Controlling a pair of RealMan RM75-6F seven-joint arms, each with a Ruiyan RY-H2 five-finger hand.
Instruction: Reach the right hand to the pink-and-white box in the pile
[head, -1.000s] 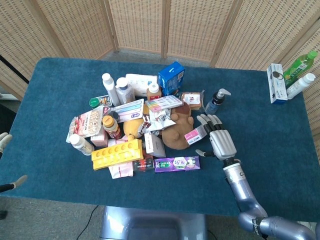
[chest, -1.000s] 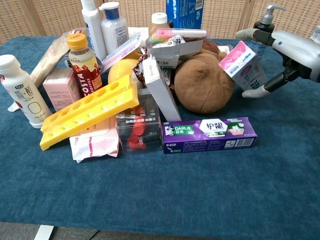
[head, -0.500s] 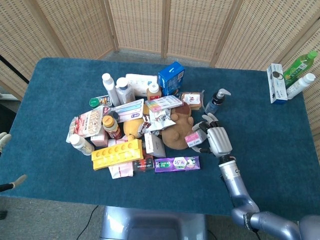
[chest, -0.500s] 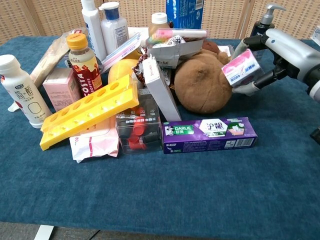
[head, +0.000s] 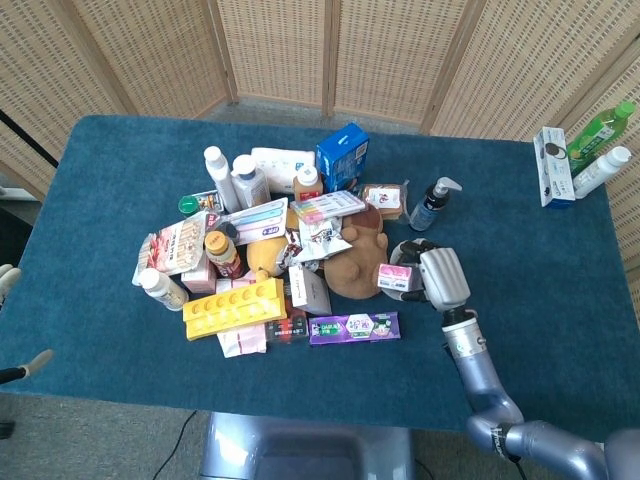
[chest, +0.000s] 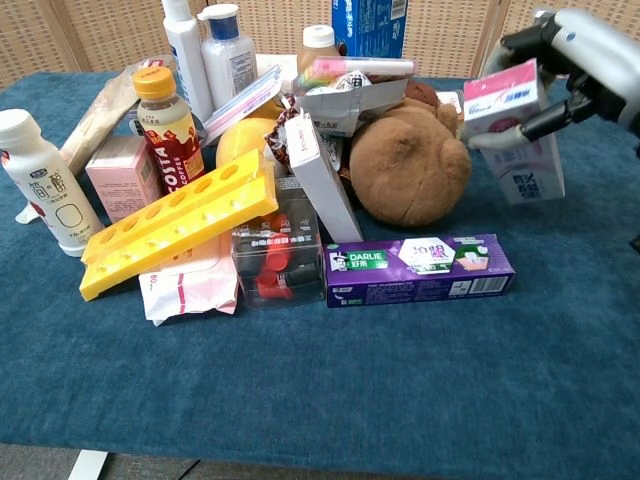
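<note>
My right hand (head: 441, 279) grips the pink-and-white box (head: 396, 278) at the right edge of the pile, beside the brown plush toy (head: 352, 268). In the chest view the box (chest: 517, 128) hangs tilted above the cloth, its pink top up, with the right hand (chest: 577, 48) closed around it from the right. The fingers (chest: 520, 40) wrap over the top and the thumb presses its front. Of my left hand (head: 9, 279) only two pale fingertips show at the far left edge, wide apart, with nothing between them.
The pile holds a purple toothpaste box (chest: 418, 266), a yellow tray (chest: 178, 220), a coffee bottle (chest: 167, 108), a blue carton (head: 342, 155) and a pump bottle (head: 433, 203). A green bottle (head: 601, 128) and a white box (head: 549, 152) stand at the far right of the blue table (head: 540, 255).
The right hand closed around the pink-and-white box and raised it off the plush toy's side, up and a little to the right. The left hand stayed put.
</note>
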